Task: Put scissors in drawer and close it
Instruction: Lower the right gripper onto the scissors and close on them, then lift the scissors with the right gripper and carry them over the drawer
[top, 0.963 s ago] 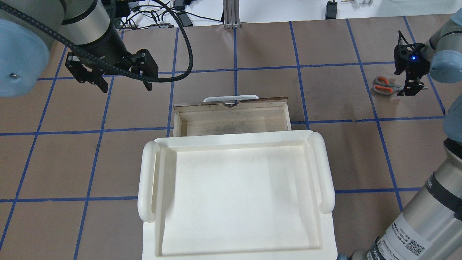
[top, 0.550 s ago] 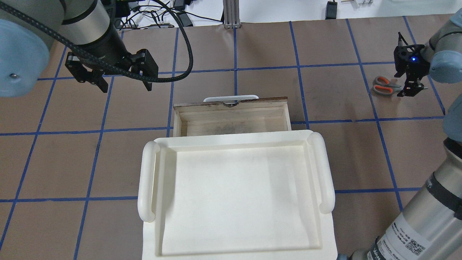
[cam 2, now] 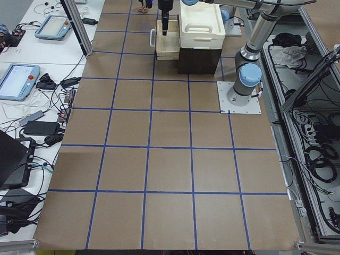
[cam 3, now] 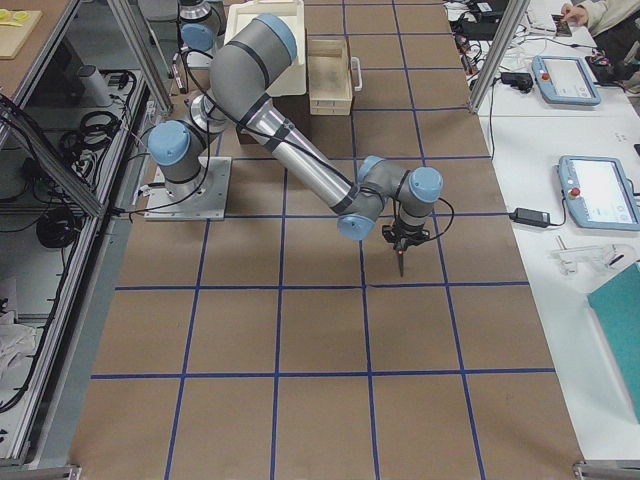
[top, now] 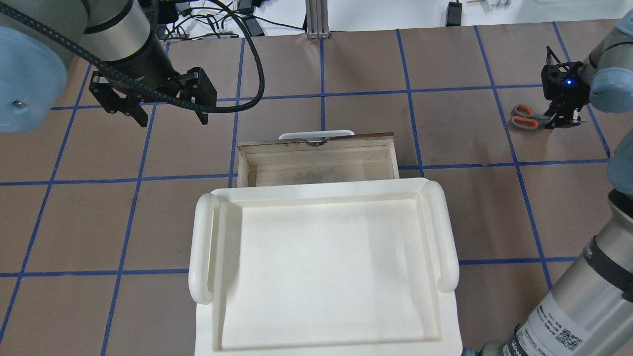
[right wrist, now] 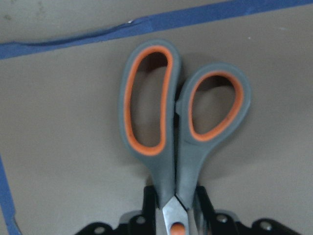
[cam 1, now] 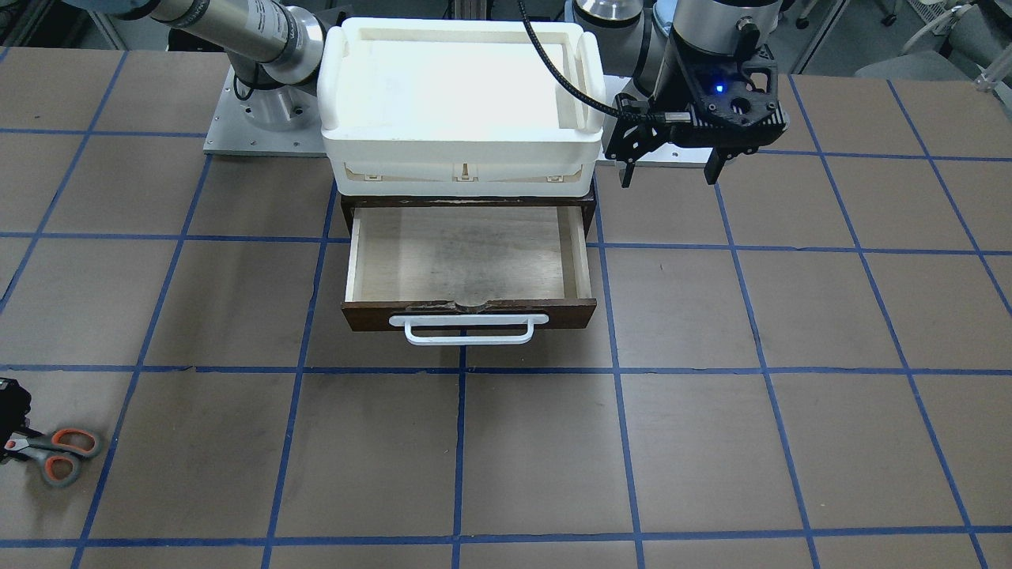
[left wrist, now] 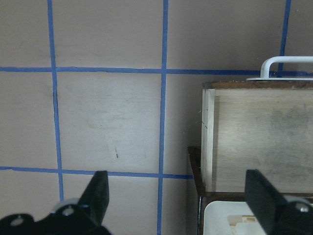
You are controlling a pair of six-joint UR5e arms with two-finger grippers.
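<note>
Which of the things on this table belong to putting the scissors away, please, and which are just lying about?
For the job: scissors on the table, their neck between the fingers of the right gripper; drawer, open and empty.
Just about: white tray above the drawer; left gripper, open, holding nothing.

scissors (right wrist: 168, 166) blades: hidden under right gripper (top: 562, 120) in the wrist and overhead views, and run off the frame edge in the front view
right gripper grip: fingers flank the scissors' neck, contact unreadable
drawer (top: 316, 144) rear: covered by white tray (top: 203, 247)
left gripper (left wrist: 178, 196): finger bases cropped
</note>
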